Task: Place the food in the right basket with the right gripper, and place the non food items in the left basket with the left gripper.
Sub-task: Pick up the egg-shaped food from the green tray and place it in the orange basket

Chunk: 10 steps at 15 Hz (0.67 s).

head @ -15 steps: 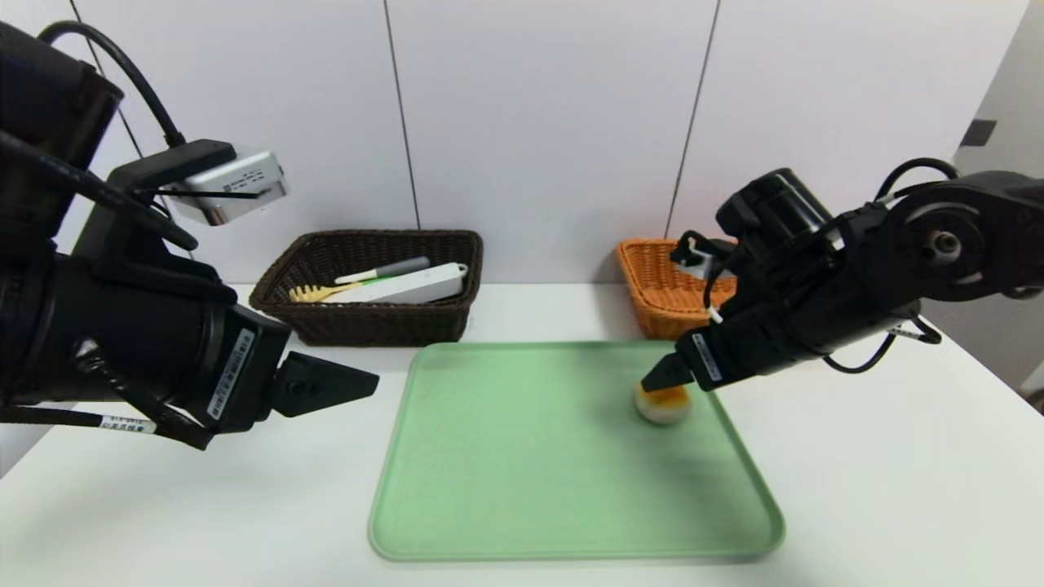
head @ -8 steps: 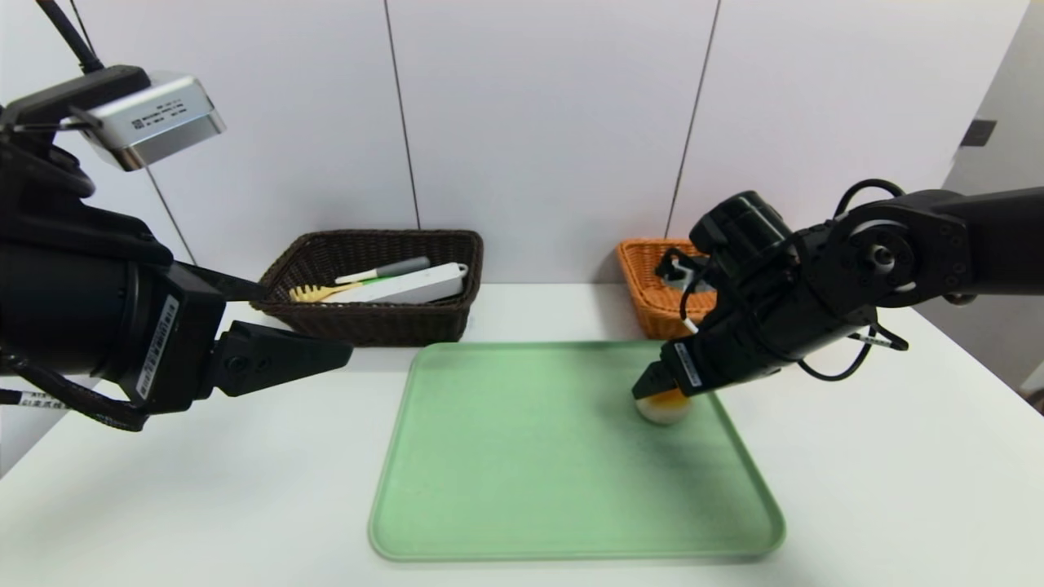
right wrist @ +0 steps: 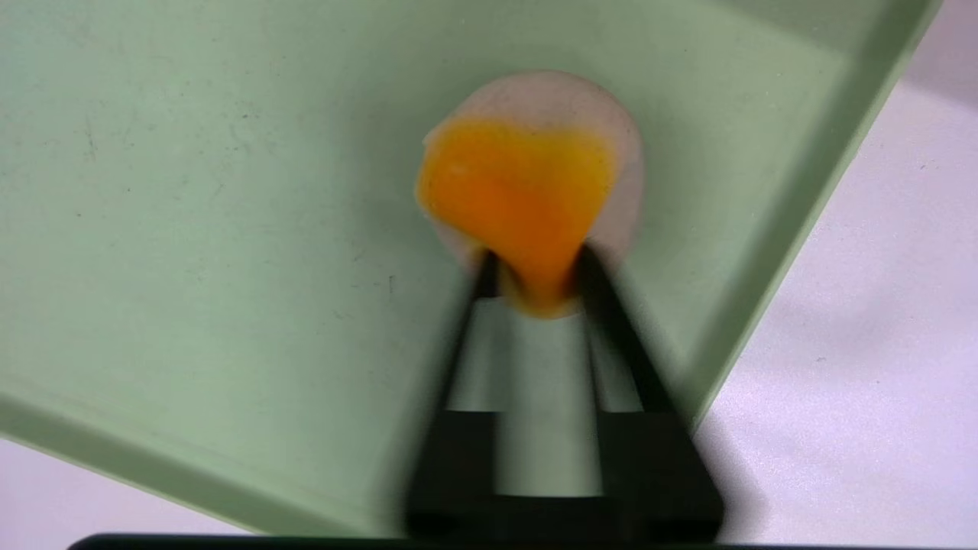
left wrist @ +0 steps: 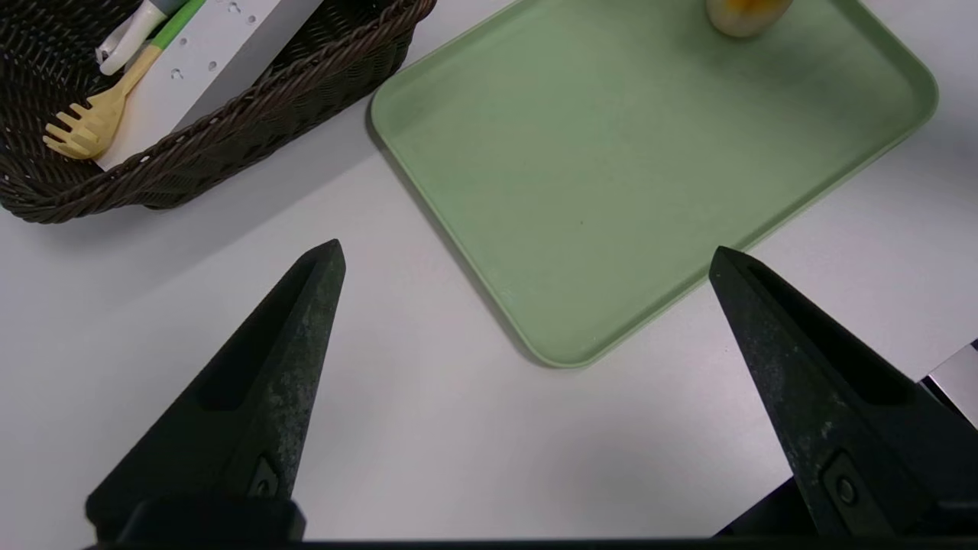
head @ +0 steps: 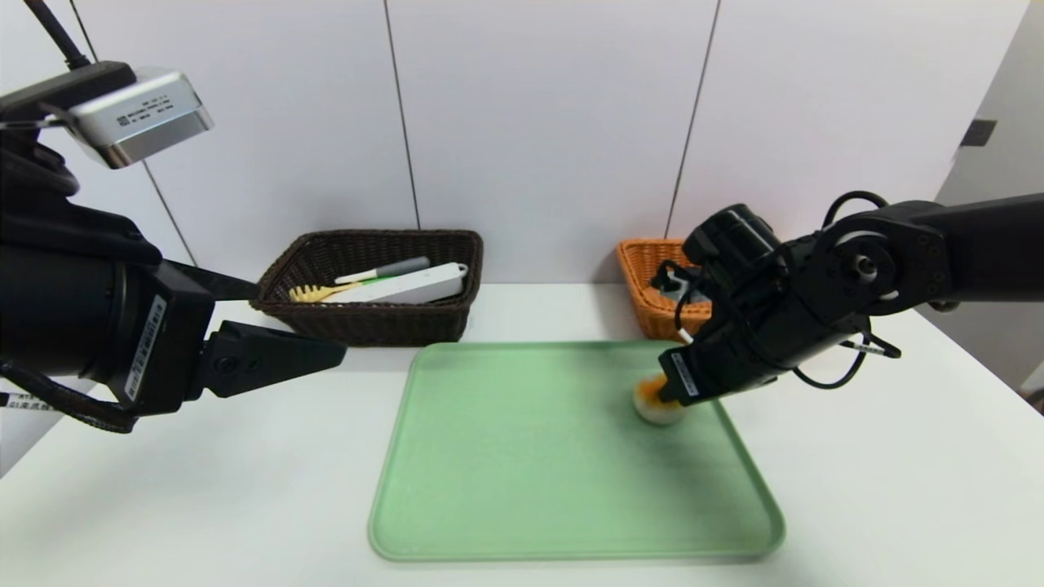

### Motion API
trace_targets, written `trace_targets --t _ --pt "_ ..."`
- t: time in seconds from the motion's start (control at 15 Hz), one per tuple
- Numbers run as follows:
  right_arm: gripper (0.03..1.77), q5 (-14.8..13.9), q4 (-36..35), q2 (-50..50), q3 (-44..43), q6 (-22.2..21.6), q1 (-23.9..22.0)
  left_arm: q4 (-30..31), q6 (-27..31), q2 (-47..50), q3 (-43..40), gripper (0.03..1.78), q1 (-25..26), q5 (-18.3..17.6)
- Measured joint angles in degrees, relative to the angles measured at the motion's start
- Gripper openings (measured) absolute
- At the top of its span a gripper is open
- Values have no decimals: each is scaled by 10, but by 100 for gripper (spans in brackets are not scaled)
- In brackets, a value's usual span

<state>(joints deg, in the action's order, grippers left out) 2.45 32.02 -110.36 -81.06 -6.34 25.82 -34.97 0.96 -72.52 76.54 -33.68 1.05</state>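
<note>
Presently clenched at the right end of the work, with the right gripper (right wrist: 535,263) pinching the orange-yellow top of the round food (right wrist: 535,176) between its fingertips. Angled down from the right side of the table (head: 881,489), over the tray's right edge. Resting on the green tray (head: 530,456), with the round food's pale lower part showing around the orange patch, near the tray's right edge and closer to its far right corner than to its near right one.

Spread wide at the left, with the left gripper (left wrist: 527,256) hanging above the left part of the table, off the tray's left edge and short of the dark brown basket (head: 375,330). Set beyond the tray's far left corner, with that basket holding a wooden fork (head: 308,293), a long white tool (head: 408,285) pierced with drop-shaped holes, and a white utensil with a grey handle (head: 404,267), all lying close together. Standing just past the tray's far right corner, with the orange basket (head: 652,314) partly hidden behind the right arm; impossible to tell all of its inside.
</note>
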Motion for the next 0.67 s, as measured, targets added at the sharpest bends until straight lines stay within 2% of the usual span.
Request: trace_targets --t 0.33,0.67 --pt "5 1 0 0 0 1 0 -7 0 6 -2 169 -1 0" --pt "5 4 0 69 -13 -4 -1 -7 0 13 -2 169 0 0"
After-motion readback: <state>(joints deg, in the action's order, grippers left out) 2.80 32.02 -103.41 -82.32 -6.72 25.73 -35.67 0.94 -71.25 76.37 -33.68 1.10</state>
